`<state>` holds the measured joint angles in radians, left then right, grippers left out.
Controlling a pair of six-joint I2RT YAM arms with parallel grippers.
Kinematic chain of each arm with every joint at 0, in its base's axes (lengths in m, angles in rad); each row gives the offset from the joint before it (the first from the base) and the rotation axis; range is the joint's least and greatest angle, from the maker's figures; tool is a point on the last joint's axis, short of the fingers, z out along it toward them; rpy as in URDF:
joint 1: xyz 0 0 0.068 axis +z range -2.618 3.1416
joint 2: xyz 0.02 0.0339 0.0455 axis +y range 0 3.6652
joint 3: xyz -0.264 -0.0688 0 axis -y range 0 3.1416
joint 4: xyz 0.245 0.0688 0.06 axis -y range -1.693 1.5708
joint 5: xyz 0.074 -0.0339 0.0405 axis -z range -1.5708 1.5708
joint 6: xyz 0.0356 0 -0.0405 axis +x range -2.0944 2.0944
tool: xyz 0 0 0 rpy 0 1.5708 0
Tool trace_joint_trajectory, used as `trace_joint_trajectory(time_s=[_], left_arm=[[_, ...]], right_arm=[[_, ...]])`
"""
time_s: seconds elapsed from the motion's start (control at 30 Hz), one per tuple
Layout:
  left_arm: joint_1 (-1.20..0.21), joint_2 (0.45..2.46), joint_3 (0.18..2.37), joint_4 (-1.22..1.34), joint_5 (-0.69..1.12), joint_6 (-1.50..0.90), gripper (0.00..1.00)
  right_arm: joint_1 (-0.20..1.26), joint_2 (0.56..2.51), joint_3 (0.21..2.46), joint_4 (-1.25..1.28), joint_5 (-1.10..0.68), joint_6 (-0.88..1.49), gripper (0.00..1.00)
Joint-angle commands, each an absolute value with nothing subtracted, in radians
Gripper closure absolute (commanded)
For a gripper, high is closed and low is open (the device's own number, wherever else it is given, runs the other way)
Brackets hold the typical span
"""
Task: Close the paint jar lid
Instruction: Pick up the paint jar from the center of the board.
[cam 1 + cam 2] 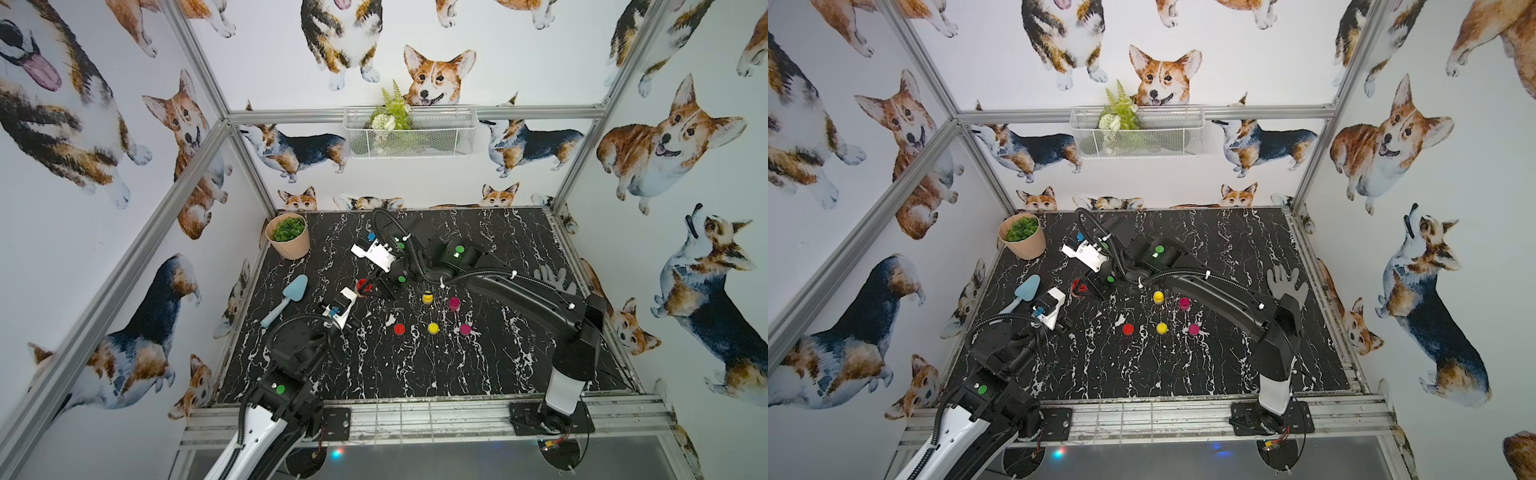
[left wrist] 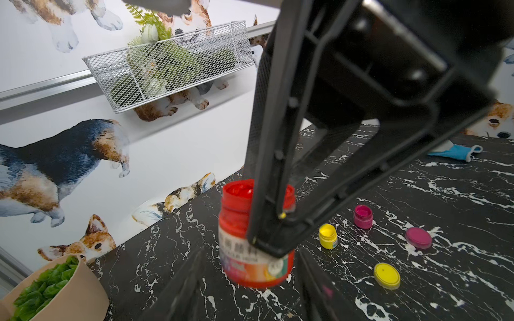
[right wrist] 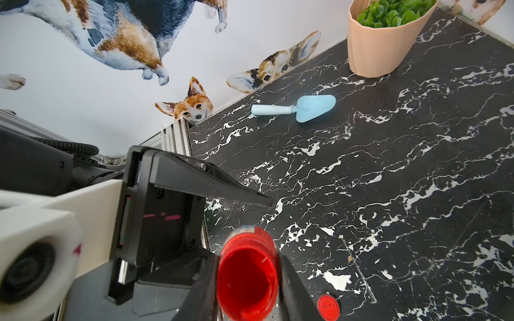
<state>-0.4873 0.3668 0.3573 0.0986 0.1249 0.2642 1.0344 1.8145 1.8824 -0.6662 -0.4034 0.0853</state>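
Note:
The red paint jar (image 1: 363,286) has no lid on, and its mouth faces the right wrist camera (image 3: 247,278). My right gripper (image 1: 370,284) is shut on the jar's neck, one finger on each side (image 3: 289,286). In the left wrist view the jar (image 2: 239,222) is upright, at or just above the black tabletop. My left gripper (image 2: 251,266) straddles its base, with the jaws apart and a gap on both sides. The red lid (image 1: 399,329) lies flat on the table nearer the front; it also shows in the right wrist view (image 3: 328,305).
Right of the red lid are an open yellow jar (image 1: 427,297), an open magenta jar (image 1: 454,303), a yellow lid (image 1: 433,328) and a magenta lid (image 1: 465,329). A plant pot (image 1: 289,237) and a blue trowel (image 1: 286,299) are at the left. A grey glove (image 1: 555,278) lies at the right.

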Motion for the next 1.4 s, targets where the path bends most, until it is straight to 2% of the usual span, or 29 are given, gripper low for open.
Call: trace_joint_trajectory(time_s=[0.0,0.43,0.73,0.97,1.37], left_arm=[[-0.488,0.367,0.368,0.141,0.121,0.268,0.47],[-0.488,0.364,0.375,0.134,0.121,0.279,0.52],[-0.489,0.372,0.386,0.111,0.152,0.307,0.63],[-0.489,0.373,0.390,0.104,0.158,0.313,0.65],[-0.488,0.372,0.391,0.091,0.148,0.323,0.65]], right_arm=[[1.042,1.821,1.897,-0.677,-0.413,0.089,0.66],[1.055,1.835,1.908,-0.691,-0.404,0.084,0.67],[1.058,1.837,1.911,-0.697,-0.401,0.080,0.67],[1.058,1.831,1.913,-0.693,-0.393,0.077,0.67],[1.058,1.794,1.869,-0.662,-0.337,0.074,0.45]])
